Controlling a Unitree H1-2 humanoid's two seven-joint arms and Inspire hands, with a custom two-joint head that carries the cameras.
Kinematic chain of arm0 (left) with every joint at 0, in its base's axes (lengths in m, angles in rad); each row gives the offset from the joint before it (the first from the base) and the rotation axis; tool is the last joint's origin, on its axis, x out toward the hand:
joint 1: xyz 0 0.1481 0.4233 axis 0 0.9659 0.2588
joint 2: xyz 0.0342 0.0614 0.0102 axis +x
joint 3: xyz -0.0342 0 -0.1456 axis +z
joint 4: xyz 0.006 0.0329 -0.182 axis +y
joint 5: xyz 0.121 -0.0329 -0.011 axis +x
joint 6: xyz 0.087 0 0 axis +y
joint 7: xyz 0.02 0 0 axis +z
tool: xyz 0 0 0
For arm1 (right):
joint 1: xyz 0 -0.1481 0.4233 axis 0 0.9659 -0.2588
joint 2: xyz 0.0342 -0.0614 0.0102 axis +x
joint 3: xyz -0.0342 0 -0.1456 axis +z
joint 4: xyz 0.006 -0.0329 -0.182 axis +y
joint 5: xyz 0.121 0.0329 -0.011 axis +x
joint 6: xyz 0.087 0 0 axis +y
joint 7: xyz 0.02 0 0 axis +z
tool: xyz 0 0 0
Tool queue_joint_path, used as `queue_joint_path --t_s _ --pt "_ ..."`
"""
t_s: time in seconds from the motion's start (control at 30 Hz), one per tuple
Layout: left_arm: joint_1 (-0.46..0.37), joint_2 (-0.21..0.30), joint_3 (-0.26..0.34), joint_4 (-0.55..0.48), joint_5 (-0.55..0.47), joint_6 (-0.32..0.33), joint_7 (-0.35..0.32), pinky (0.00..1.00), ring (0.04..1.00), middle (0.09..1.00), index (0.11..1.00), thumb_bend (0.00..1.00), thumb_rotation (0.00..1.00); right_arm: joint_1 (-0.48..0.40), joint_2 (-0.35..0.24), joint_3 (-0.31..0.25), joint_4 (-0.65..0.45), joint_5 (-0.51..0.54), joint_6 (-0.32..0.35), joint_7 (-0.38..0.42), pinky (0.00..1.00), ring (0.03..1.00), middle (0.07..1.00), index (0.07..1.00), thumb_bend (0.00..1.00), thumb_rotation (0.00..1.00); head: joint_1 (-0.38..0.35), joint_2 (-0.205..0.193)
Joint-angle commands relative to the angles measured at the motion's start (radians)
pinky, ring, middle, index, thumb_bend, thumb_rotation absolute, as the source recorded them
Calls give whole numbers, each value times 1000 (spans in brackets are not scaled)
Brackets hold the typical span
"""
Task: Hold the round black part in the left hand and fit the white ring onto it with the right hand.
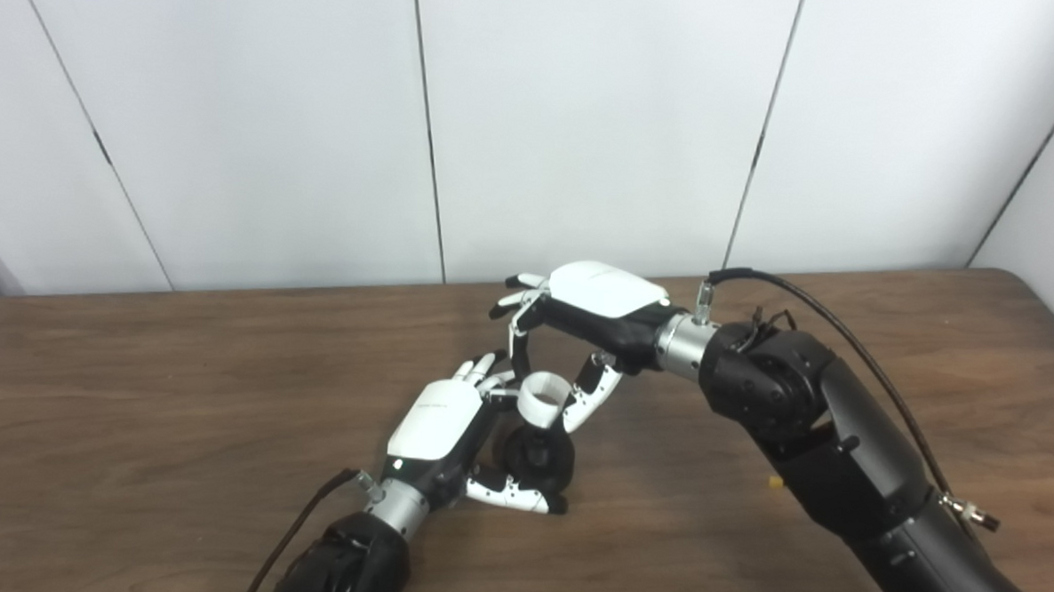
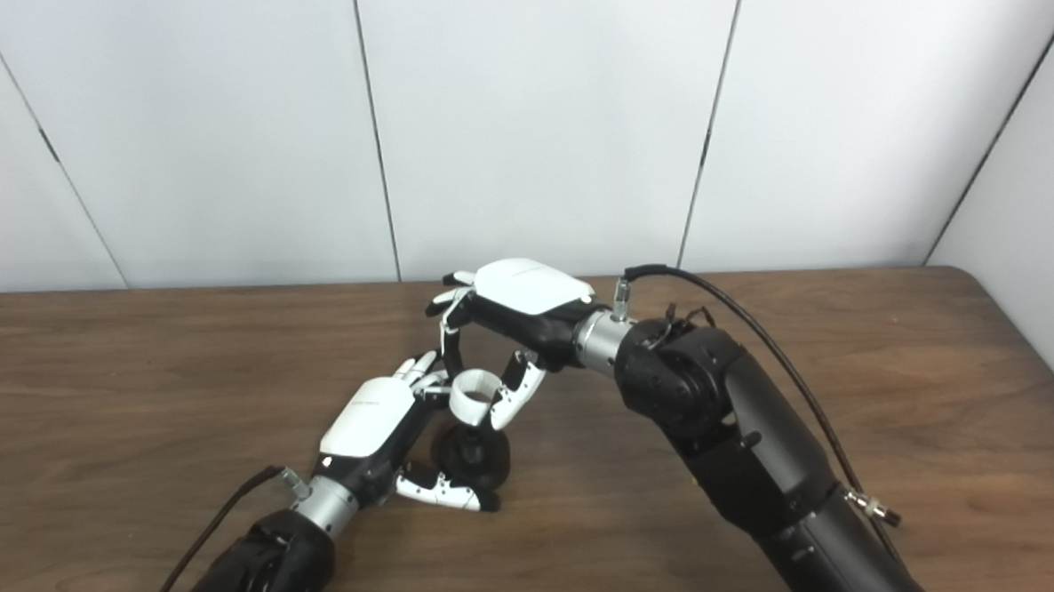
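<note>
The round black part [image 1: 538, 457] is gripped by the left hand [image 1: 441, 430] on the bench [image 1: 176, 387]. The white ring [image 1: 545, 398] is pinched by the right hand [image 1: 593, 312], touching the part's top.

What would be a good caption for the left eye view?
Left robot hand holds black part; right robot hand brings white ring onto it.

No legible text, label, brand, number or sign appears on the hands, the arms, the parts held, the table or the wall panels.
</note>
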Motion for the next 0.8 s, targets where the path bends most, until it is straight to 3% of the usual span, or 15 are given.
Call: queue_joint_path --t_s 0.0,0.77 --pt "67 -11 -34 22 8 7 -24 1000 1000 874 479 522 49 -35 2 -7 -20 4 -18 -22 851 966 869 477 517 124 -1 0" --pt "76 -2 -24 -1 2 9 -39 1000 1000 868 479 522 49 12 8 7 -24 4 -7 -17 830 957 869 477 518 125 -4 18"
